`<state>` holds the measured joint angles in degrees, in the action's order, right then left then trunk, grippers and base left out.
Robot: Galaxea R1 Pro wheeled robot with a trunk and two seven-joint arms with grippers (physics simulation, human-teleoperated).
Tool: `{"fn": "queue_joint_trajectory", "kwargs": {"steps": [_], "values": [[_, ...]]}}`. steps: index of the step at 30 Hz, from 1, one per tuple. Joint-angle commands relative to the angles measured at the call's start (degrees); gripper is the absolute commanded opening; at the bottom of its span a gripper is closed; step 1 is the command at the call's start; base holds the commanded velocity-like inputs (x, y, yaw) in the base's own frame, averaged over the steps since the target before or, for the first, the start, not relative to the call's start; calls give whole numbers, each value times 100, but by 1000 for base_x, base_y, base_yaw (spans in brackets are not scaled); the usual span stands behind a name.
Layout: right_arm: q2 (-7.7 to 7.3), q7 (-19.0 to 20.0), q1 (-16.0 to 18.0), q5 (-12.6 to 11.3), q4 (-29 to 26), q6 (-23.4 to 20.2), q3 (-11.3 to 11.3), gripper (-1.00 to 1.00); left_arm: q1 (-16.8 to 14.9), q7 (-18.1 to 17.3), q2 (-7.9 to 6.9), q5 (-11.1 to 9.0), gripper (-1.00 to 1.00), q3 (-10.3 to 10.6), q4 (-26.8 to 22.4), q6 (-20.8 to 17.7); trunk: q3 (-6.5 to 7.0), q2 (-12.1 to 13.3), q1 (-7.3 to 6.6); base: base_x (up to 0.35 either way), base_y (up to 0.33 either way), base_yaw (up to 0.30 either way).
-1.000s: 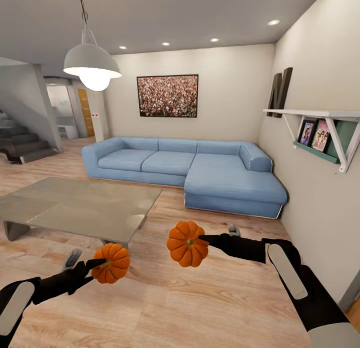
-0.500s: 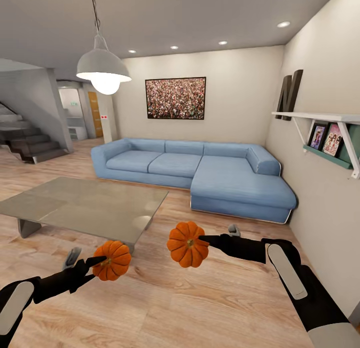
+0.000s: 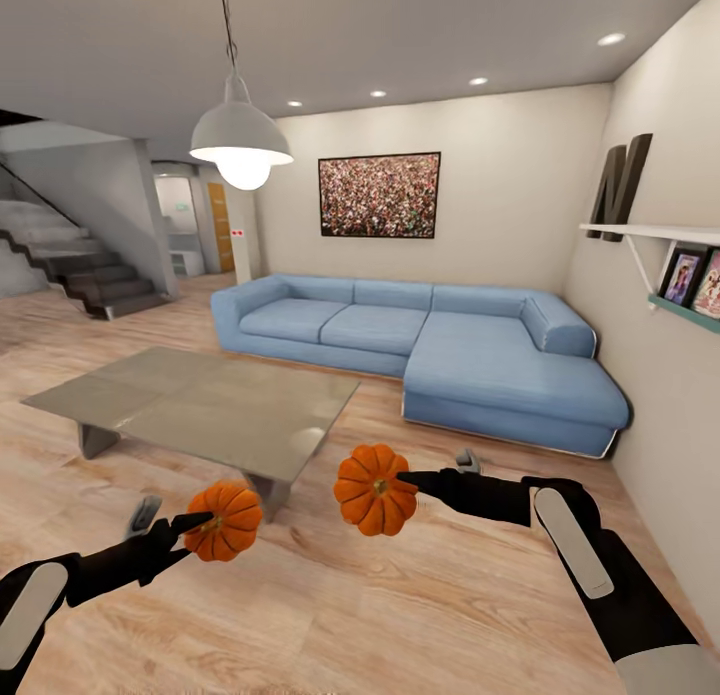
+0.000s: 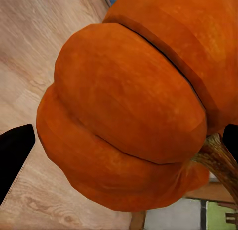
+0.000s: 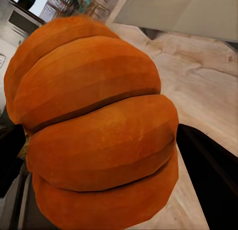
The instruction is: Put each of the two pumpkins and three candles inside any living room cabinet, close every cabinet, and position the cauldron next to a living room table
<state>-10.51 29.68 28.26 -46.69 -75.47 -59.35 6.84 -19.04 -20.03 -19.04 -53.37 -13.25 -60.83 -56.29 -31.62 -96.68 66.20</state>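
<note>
Over bare wood floor, head view: left gripper (image 3: 205, 524) clamps one pumpkin (image 3: 224, 522), right gripper (image 3: 395, 480) clamps the other pumpkin (image 3: 374, 489), both held out in front. Grey table (image 3: 205, 407) lies ahead-left, nearer the left arm; sofa (image 3: 430, 348) beyond. No cabinet visible, so base prob. needs turning.

Left wrist: pumpkin (image 4: 134, 111) wedged btwn dark fingers (image 4: 15, 155).

Right wrist: pumpkin (image 5: 96, 135) likewise pinched; table edge beyond.

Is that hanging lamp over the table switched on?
On. The hanging lamp has a bulb glowing bright white under its shade, above the grey table.
</note>
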Motion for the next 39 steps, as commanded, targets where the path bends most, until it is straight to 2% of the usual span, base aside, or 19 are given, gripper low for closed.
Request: {"fn": "queue_joint_trajectory", "kwargs": {"steps": [1,10,17,24,39], "values": [[-4,47,4,3,-3,-15,2,-100,-5,-36,4,3,-100,-11,1,-31,-10,-3,-1,0,0,267],[-4,47,4,11,232,-15,3,-100,-3,-36,-2,2,-100,-11,7,-31,-68,-3,-1,-69,0,221],[-4,45,4,19,243,-15,10,-100,-3,-36,-4,2,-100,-11,10,-31,-118,-3,-1,-15,0,203],[-4,-158,4,12,243,-15,11,-100,-3,-36,-4,2,-100,-11,12,-28,-169,-3,-1,0,0,203],[-4,-182,4,16,243,-15,17,-100,-3,-36,-27,3,-100,-19,58,-26,-276,-3,-1,0,0,202]]}}
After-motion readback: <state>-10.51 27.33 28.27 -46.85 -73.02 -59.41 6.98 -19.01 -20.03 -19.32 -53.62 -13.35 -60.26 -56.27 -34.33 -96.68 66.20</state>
